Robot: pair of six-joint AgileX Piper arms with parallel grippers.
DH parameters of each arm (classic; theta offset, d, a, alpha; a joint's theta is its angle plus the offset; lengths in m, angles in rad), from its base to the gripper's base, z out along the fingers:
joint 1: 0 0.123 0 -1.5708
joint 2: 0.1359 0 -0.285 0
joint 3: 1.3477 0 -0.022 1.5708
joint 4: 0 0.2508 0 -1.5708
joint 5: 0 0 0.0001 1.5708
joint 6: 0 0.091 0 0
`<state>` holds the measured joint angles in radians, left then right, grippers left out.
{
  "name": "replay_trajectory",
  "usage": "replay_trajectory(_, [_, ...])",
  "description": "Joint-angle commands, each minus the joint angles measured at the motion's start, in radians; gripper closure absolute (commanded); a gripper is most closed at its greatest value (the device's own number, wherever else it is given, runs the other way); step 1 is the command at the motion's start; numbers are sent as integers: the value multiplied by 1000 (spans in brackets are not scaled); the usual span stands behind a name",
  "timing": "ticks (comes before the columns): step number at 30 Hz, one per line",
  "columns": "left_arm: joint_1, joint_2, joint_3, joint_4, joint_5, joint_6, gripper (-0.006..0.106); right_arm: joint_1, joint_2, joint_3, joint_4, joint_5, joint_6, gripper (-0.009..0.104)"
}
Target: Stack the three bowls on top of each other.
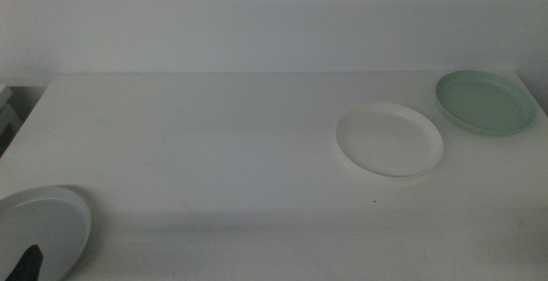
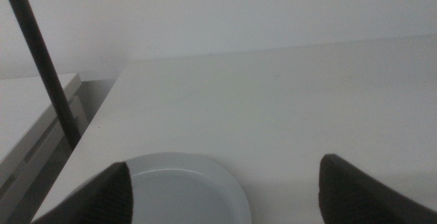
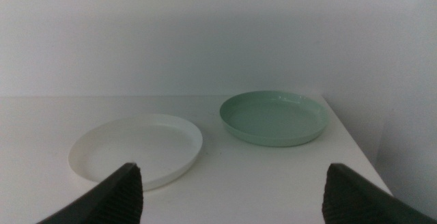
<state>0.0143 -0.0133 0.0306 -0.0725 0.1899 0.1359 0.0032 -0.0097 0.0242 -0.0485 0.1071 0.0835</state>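
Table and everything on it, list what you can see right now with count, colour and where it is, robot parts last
white bowl: one, white, right of the table's middle, close beside the green bowl but apart from it
green bowl: one, pale mint green, far right corner of the table
grey bowl: one, light grey, near left corner, far from the other two
table: one, white, against a white wall
dark rod: one, dark, standing off the table's left edge, seen only in the left wrist view
left gripper: one, dark jaws, open, over the grey bowl
right gripper: one, dark jaws, open, on the near side of the white and green bowls, holding nothing
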Motion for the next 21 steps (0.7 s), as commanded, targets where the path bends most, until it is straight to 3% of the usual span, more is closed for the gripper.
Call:
replay_trajectory(1, [0,-14,4,-4,-84,-13,10,3,-15,-63,-10,-77,-2,25])
replay_trajectory(15, [0,-14,4,-4,-84,-13,10,3,388,-391,-11,-5,-10,25])
replay_trajectory(21, [0,-14,4,-4,-84,-13,10,3,642,-607,38,115,27,25])
